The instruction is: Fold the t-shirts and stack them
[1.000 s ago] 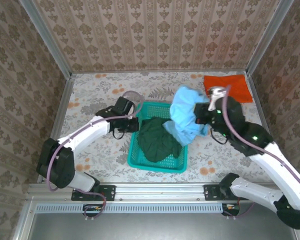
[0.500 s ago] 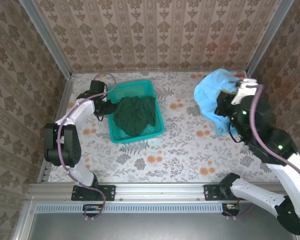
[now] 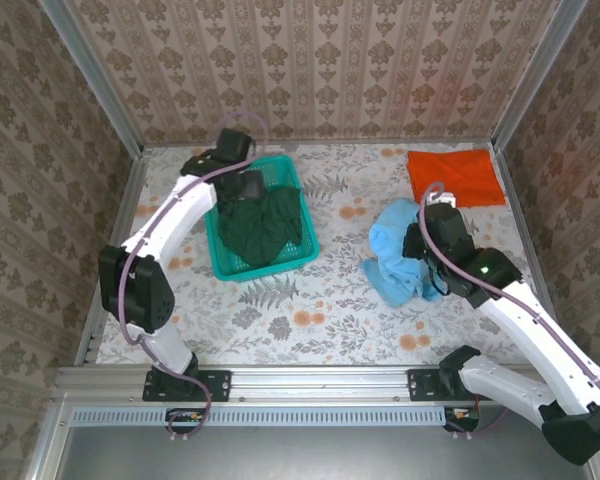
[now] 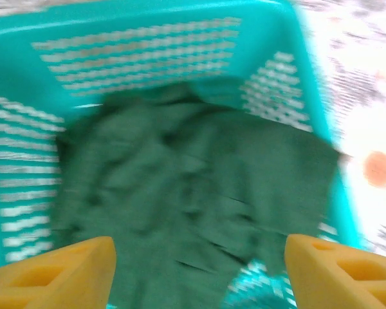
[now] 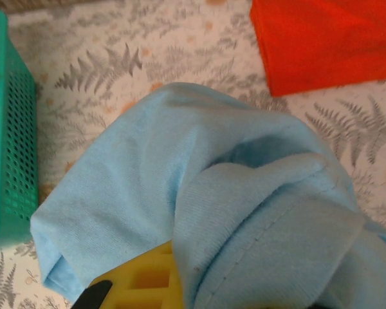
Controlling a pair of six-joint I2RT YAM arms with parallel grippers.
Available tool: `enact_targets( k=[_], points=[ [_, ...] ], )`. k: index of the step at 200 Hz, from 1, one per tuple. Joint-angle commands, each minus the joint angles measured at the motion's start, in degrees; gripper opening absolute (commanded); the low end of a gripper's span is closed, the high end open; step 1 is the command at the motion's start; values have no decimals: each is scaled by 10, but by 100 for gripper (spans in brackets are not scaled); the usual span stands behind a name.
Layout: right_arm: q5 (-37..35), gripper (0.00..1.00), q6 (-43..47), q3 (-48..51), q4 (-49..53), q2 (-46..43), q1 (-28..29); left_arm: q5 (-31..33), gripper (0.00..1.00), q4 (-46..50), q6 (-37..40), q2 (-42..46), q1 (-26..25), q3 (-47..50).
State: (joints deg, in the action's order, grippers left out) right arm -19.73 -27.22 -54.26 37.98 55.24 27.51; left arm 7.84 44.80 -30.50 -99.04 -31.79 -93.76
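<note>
Right gripper is clamped on the crumpled light-blue cloth t-shirt, which is held up over the floral table mid-right, probably to be set there for spreading flat. The bright-orange folded t-shirt lies flat in the far right corner, likely the stack base. Left gripper has jaws apart and empty, poised over the dark-green garment in the teal plastic basket, clear of the folding area.

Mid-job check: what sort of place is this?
Probably a staged robot test booth, not a real home: damask-patterned wall panels in bare aluminium frame posts, a floral-printed tabletop, and a teal plastic laundry basket.
</note>
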Motion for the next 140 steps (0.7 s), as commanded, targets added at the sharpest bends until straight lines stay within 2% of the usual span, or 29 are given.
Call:
enact_targets(
  k=[1,40,71,96,106,121,140],
  points=[
    [39,0,-24,32,-67,9,-3,0,71,46,-46,-43,-58,-28],
    [64,0,-36,70,-111,24,-3,3,67,73,-79,-127,-116,-68],
    [79,0,-38,87,-131,22,-4,4,61,69,-103,-161,-128,-69],
    [85,0,-37,96,-144,22,-4,-16,46,61,-96,-172,-128,-68],
    [88,0,-36,99,-148,22,-4,-12,36,67,-85,-172,-126,-67],
    [94,0,-37,101,-152,22,-4,-2,16,79,-49,-164,-119,-57],
    [101,0,-38,107,-157,20,-4,34,3,98,9,-144,-95,-33]
  ],
)
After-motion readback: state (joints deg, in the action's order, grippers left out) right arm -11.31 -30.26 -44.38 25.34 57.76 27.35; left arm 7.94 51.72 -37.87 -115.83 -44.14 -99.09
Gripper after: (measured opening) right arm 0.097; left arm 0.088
